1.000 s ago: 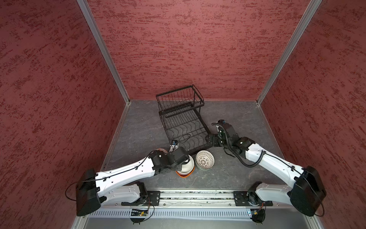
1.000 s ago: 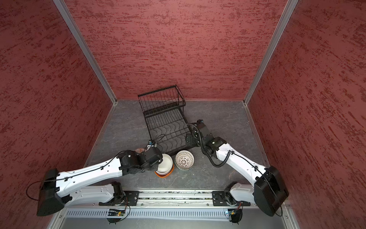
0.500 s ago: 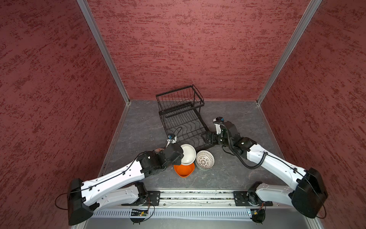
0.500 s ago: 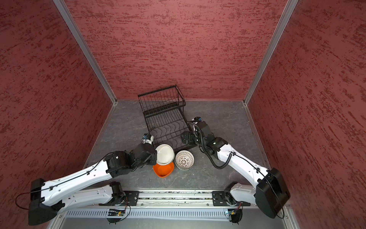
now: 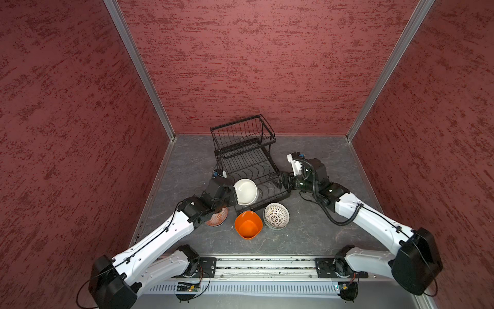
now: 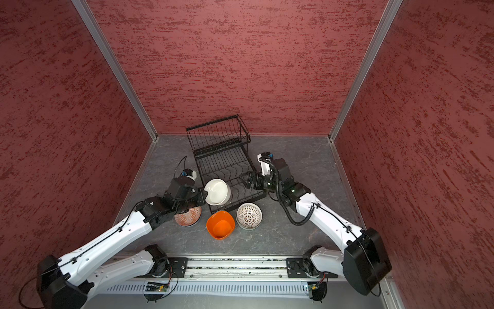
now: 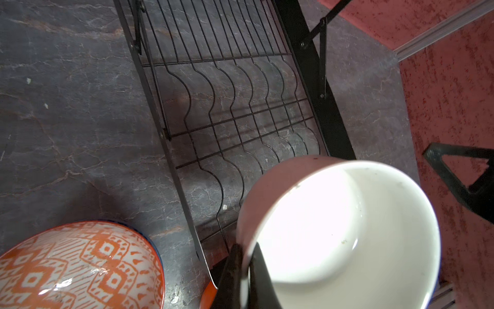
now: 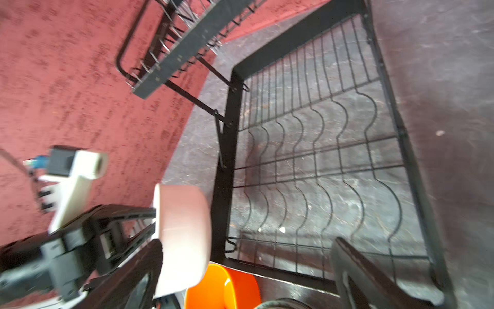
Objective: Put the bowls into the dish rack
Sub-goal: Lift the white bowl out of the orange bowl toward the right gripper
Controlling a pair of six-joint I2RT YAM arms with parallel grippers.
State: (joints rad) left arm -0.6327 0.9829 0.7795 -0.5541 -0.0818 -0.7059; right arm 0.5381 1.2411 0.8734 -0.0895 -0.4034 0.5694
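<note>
Grey marbled tabletop (image 5: 307, 235), veined with paler lines. Walled on three sides of the tabletop by red textured panels (image 5: 267, 67), joined at its far corners by aluminium strips (image 5: 140, 69). Along the tabletop's near edge, a metal rail (image 5: 264, 266), then a slotted white strip (image 5: 254, 289).

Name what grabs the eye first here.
A plain white bowl, rim clamped in the left arm's jaws, hangs tilted by the near end of the black dish rack. In front of it sit an orange bowl, a terracotta-patterned bowl and a white lattice bowl.
</note>
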